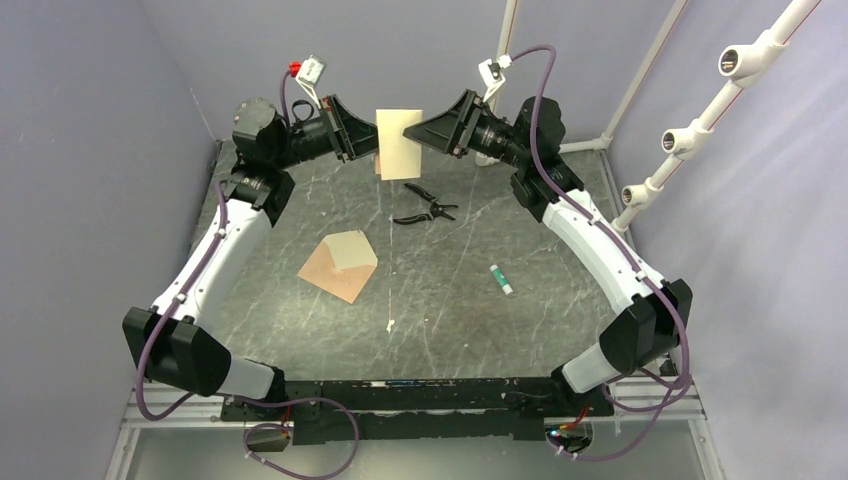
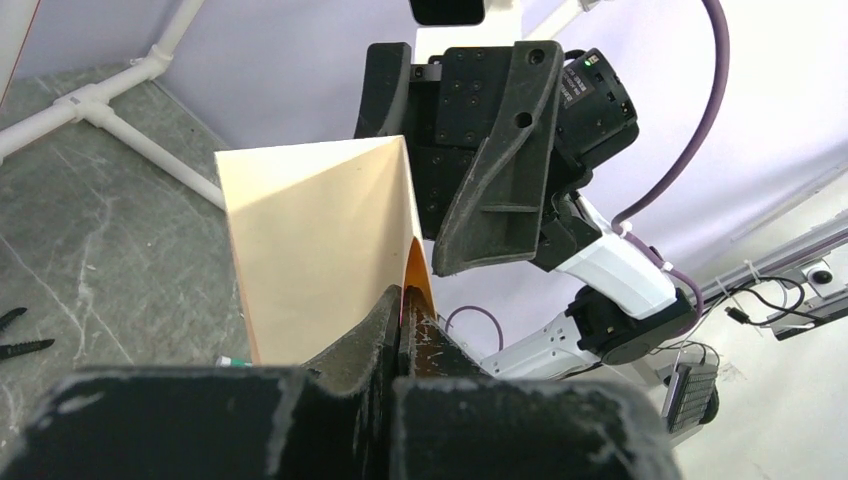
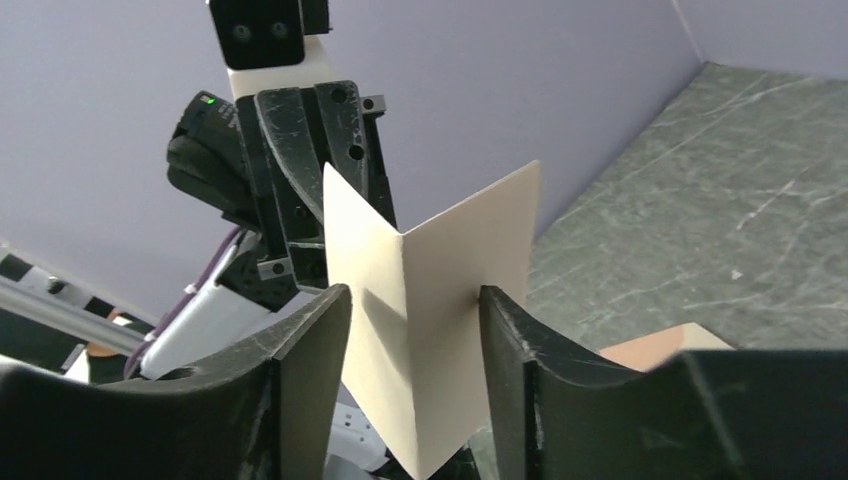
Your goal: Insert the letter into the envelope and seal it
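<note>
The letter (image 1: 398, 143) is a cream sheet bent into a V, held upright in the air at the back of the table between both arms. My left gripper (image 1: 372, 142) is shut on one edge of it; the left wrist view shows the jaws (image 2: 403, 300) pinched tight on the letter (image 2: 320, 240). My right gripper (image 1: 412, 130) straddles the fold from the other side. Its jaws (image 3: 415, 300) stand apart around the letter (image 3: 440, 270), one finger (image 3: 505, 330) touching the sheet, the other clear of it. The envelope (image 1: 338, 268) lies flat mid-table, salmon-brown with a pale cream part uppermost.
Black pliers (image 1: 428, 207) lie below the raised letter. A small glue stick (image 1: 502, 279) with a green end lies right of centre. A tiny white scrap (image 1: 389, 325) sits near the front. White pipe framing (image 1: 700, 120) rises at the back right.
</note>
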Action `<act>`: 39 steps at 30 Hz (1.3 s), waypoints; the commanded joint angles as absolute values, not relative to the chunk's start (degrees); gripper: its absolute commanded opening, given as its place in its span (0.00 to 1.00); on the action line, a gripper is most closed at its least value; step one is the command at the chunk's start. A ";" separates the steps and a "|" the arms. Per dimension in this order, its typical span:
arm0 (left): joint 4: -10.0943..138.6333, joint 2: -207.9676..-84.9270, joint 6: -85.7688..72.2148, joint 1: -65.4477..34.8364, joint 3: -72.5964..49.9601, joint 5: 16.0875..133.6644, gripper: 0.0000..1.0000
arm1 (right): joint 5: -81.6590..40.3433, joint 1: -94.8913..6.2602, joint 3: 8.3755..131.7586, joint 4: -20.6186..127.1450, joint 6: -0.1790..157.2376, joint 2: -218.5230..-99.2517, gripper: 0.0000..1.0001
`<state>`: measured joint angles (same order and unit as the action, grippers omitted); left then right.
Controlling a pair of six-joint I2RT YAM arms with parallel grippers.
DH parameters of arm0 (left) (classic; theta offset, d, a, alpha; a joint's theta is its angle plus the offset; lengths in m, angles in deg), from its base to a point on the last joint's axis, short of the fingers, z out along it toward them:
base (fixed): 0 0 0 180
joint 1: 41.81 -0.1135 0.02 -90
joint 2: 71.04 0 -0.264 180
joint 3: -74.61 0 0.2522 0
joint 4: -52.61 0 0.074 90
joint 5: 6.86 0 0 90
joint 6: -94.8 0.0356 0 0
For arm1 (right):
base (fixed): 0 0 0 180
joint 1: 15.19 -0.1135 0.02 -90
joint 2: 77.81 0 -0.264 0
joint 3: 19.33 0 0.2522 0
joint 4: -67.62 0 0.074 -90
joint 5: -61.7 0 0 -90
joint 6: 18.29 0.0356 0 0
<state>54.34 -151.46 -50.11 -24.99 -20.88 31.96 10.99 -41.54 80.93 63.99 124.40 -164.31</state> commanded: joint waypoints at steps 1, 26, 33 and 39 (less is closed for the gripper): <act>51.18 -150.63 -50.47 -24.94 -21.14 30.88 0.03 | 12.90 -41.70 79.85 73.55 129.55 -163.56 0.50; 70.89 -139.96 -34.69 -25.02 -21.07 39.35 0.62 | -3.08 -41.64 72.70 89.05 126.91 -156.82 0.00; 51.93 -139.48 -44.06 -24.94 -15.13 39.63 0.93 | -3.71 -41.88 77.81 97.72 133.32 -160.79 0.00; 41.87 -145.00 -52.29 -23.89 -16.99 38.22 0.93 | -3.42 -43.56 79.06 100.59 136.65 -162.19 0.00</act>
<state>53.20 -141.96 -45.11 -24.66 -15.05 38.63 -2.78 -42.26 76.21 94.76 133.86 -161.77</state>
